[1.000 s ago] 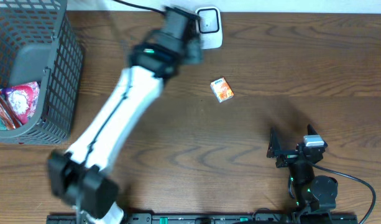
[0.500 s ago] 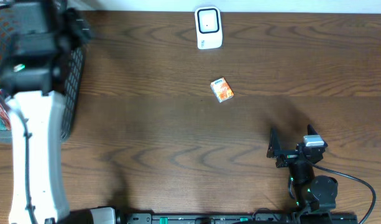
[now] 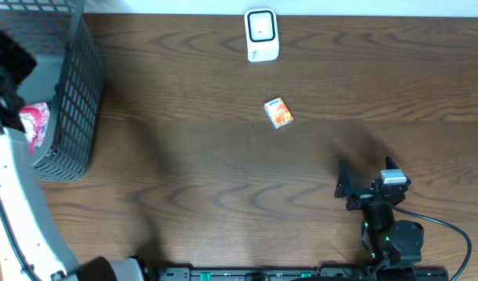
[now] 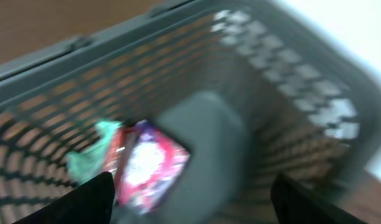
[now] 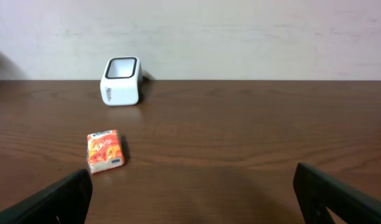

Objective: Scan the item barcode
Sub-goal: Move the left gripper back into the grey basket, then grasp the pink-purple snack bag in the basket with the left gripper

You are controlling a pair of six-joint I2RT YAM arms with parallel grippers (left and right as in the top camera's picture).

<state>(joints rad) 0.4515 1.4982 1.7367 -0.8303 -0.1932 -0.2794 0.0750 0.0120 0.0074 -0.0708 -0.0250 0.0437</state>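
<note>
- Overhead: the small orange box (image 3: 278, 112) is lying flat on the wooden table (image 3: 223, 172), near the middle and tilted a little. It has a pale band at its far end.
- The white scanner (image 3: 261, 34) is standing well beyond it at the far edge, with its dark window facing up.
- Nothing is lying between box and scanner.
- The grey mesh basket (image 3: 75, 101) is sitting at the far left with a pink-and-red packet (image 3: 34, 121) inside.
- The left gripper (image 3: 6, 58) is hanging over the basket, too dark here to judge its spread.
- The right gripper (image 3: 366, 167) is resting at the near right with its jaws standing wide and empty, well apart from the box.
- Left wrist: the picture is blurring, but the left gripper (image 4: 190, 202) is showing its fingers (image 4: 84, 199) spread wide, with nothing between them.
- Below it the basket wall (image 4: 289, 81) is enclosing the packet (image 4: 150, 165), a green wrapper (image 4: 91, 158) and the basket's flat grey floor.
- Right wrist: the box (image 5: 105, 151) is showing an orange printed face with a white and blue end. Its lettering is too small to read.
- The scanner (image 5: 121, 81) is standing behind it against the pale wall (image 5: 240, 37), and the small mark on its front is unreadable.
- The right gripper (image 5: 196, 199) is holding its fingers (image 5: 53, 199) far apart over bare wood.
</note>
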